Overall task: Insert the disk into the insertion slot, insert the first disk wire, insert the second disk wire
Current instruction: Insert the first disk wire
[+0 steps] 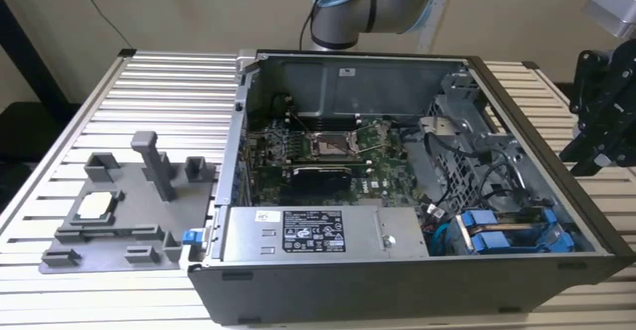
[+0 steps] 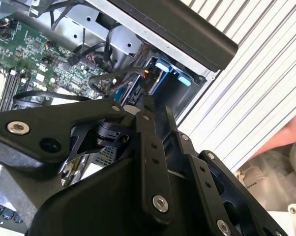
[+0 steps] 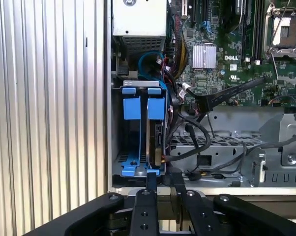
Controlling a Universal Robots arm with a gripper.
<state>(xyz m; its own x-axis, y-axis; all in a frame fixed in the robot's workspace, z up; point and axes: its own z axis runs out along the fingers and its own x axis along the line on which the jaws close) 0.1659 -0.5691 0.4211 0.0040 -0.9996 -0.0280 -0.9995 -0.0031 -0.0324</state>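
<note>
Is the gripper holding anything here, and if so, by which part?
Nothing is held: in the first wrist view the gripper has an empty gap between its fingertips, near the case rim and apart from the two blue disk carriers.

Disk [image 3: 156,109] in insertion slot [image 3: 116,129]; gripper [image 3: 162,180] nr.

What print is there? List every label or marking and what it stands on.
Black-and-white label on the power-supply box: too small to read.
Small white sticker on the same box: too small to read.
White lettering on the motherboard, first wrist view: a maker's mark, not quoted.
</note>
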